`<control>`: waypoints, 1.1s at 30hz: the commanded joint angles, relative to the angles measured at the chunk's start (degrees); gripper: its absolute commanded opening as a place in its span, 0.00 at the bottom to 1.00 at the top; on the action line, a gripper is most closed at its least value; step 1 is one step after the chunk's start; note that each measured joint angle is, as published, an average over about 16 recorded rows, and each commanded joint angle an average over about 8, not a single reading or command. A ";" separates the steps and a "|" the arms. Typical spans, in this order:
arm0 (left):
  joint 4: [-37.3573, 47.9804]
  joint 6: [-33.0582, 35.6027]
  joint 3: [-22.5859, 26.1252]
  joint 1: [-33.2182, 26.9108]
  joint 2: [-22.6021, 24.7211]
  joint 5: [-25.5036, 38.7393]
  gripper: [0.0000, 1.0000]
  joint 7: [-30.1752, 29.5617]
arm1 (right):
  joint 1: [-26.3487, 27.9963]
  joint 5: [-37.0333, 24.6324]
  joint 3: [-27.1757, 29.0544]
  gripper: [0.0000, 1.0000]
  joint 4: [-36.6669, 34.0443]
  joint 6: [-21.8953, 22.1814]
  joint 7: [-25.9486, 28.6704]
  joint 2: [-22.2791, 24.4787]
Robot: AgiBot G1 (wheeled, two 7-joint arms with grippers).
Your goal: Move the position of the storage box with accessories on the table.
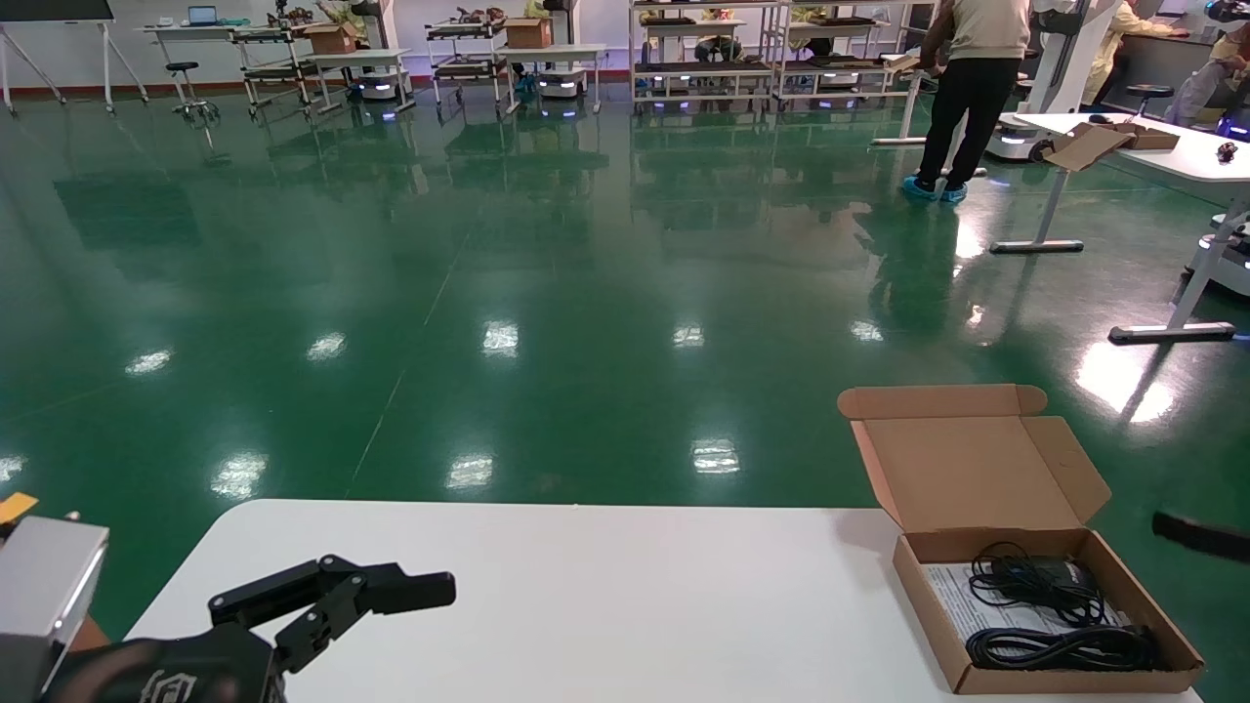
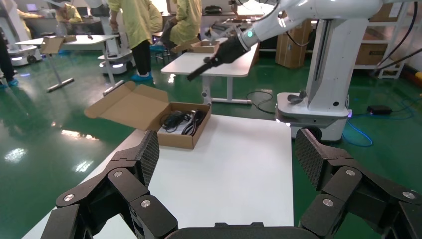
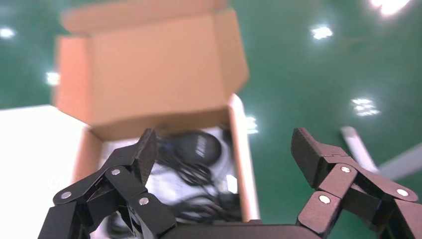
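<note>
The box [image 1: 1035,596] sits at the table's [image 1: 586,605] far right corner, lid flap standing up and back, with black cables [image 1: 1060,615] and a white sheet [image 1: 952,596] inside; a dark adapter seems to lie under the coils, though blur in the right wrist view makes that unsure. The right gripper [image 3: 224,154] hovers above the box's right edge, fingers spread wide. The left gripper [image 2: 226,154] waits over the table's near left side, also spread, well apart from the box.
</note>
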 commanded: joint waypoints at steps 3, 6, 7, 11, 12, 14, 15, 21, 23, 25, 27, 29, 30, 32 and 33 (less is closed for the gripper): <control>0.00 0.00 0.00 0.00 0.00 0.00 1.00 0.00 | 1.82 1.20 0.80 1.00 0.50 -4.41 1.10 1.04; 0.00 0.00 0.00 0.00 0.00 0.00 1.00 0.00 | 3.03 2.60 1.73 1.00 0.96 -8.59 2.21 1.78; 0.00 0.00 0.00 0.00 0.00 0.00 1.00 0.00 | 3.41 3.05 2.02 1.00 1.12 -9.96 2.56 2.00; 0.00 0.00 0.00 0.00 0.00 0.00 1.00 0.00 | 4.75 5.07 3.32 1.00 1.74 -15.66 4.03 2.88; 0.00 0.00 0.00 0.00 0.00 0.00 1.00 0.00 | 5.05 5.57 3.64 1.00 1.87 -17.04 4.48 3.11; 0.01 -0.01 0.00 0.01 0.00 0.00 1.00 0.00 | 5.53 6.59 4.29 1.00 2.10 -19.76 5.26 3.52; 0.01 -0.01 0.00 0.01 0.00 0.00 1.00 0.00 | 5.70 7.03 4.57 1.00 2.19 -20.93 5.57 3.69; 0.02 -0.02 -0.01 0.02 -0.01 -0.01 1.00 0.00 | 6.03 8.03 5.18 1.00 2.33 -23.48 6.13 4.06; 0.01 -0.02 -0.01 0.02 -0.01 -0.01 1.00 0.00 | 5.89 7.82 5.06 1.00 2.33 -22.83 5.93 3.97; 0.01 -0.02 -0.01 0.02 -0.01 -0.01 1.00 0.00 | 5.70 7.70 5.06 1.00 2.50 -22.43 5.76 3.92; 0.01 -0.02 -0.01 0.02 -0.01 0.00 1.00 0.00 | 5.31 7.66 5.24 1.00 3.03 -22.26 5.52 3.91; 0.01 -0.02 -0.01 0.02 -0.01 0.00 1.00 0.00 | 4.60 7.72 5.74 1.00 4.13 -22.30 5.17 3.94; 0.02 -0.02 -0.01 0.02 -0.01 -0.01 1.00 0.00 | 4.15 7.88 6.15 1.00 4.92 -22.62 4.99 4.02; 0.02 -0.02 -0.01 0.02 -0.01 -0.01 1.00 0.00 | 3.02 8.09 7.04 1.00 6.74 -22.96 4.49 4.13; 0.02 -0.02 -0.01 0.02 -0.01 -0.01 1.00 0.00 | 2.35 8.22 7.56 1.00 7.82 -23.16 4.20 4.20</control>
